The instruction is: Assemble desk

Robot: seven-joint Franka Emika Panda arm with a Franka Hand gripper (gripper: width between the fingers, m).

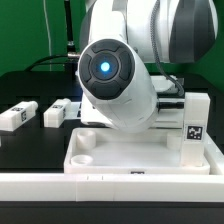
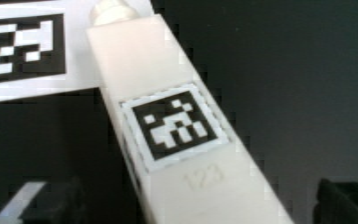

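Looking first at the exterior view, we see the arm filling the middle, its round joint cap lit blue. The desk top lies on the black table at about six o'clock from that cap, rim up. Some round corner sockets show, and a side tag sits toward the exterior view's right. At about eight o'clock from the cap, toward the exterior view's left, two loose legs lie near each other but apart: the outer leg and the inner leg. The arm's body hides the gripper in this view, so we cannot read its jaws from here.

Turning to the wrist view, we find a long leg lying aslant on the dark table, its leg tag facing the camera. The gripper stands open and holds nothing. Its dark fingers flank the leg, each with bare table between it and the white plastic. The marker board lies by the leg's far end. The leg seems to overlap the board's edge, though the blur keeps us from saying whether they touch.
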